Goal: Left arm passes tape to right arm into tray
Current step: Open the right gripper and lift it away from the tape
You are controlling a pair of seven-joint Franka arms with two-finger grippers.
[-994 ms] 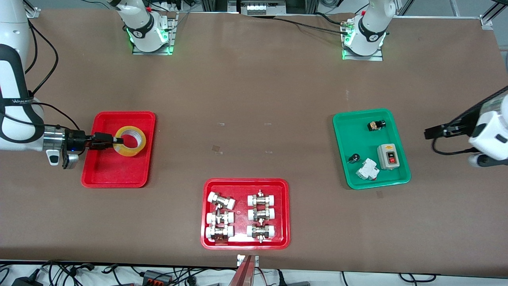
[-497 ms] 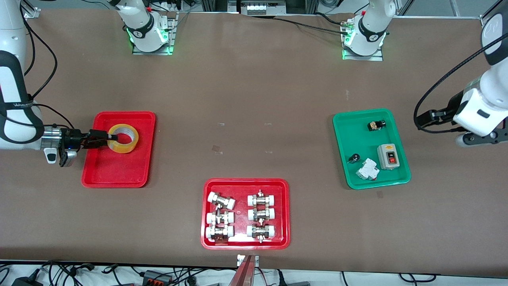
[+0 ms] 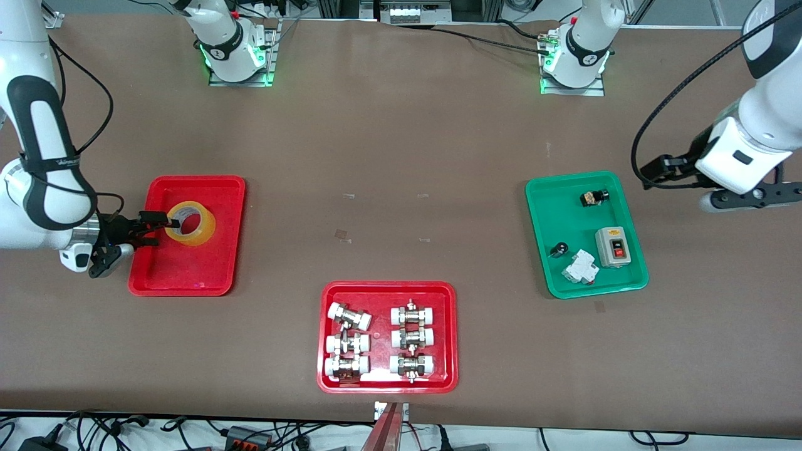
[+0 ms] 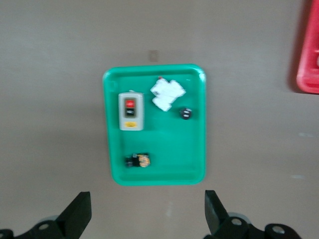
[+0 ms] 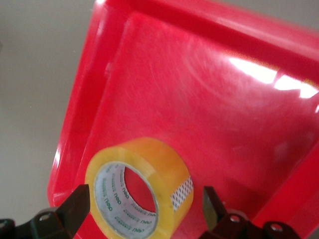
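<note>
The yellow tape point(image 3: 202, 229) rests in the plain red tray point(image 3: 182, 275), leaning on its side with its white printed core showing. My right gripper point(image 3: 152, 229) is open at the tray's edge toward the right arm's end, just off the roll. In the right wrist view the tape point(image 5: 149, 159) sits between the spread fingers point(image 5: 79, 206) of my right gripper point(image 5: 144, 209) without touching them, on the tray's floor point(image 5: 224, 99). My left gripper point(image 3: 658, 169) is open and empty, over bare table beside the green tray; it also shows in the left wrist view point(image 4: 147, 214).
A green tray point(image 3: 567, 213) with a switch box and small parts lies toward the left arm's end; it shows in the left wrist view point(image 4: 164, 144). A red tray with white-capped fittings point(image 3: 385, 294) lies near the front camera.
My right gripper has opened, let go of the tape and drawn back toward the right arm's end. The tape shifted slightly in the tray. My left arm moved a little further in over the table.
</note>
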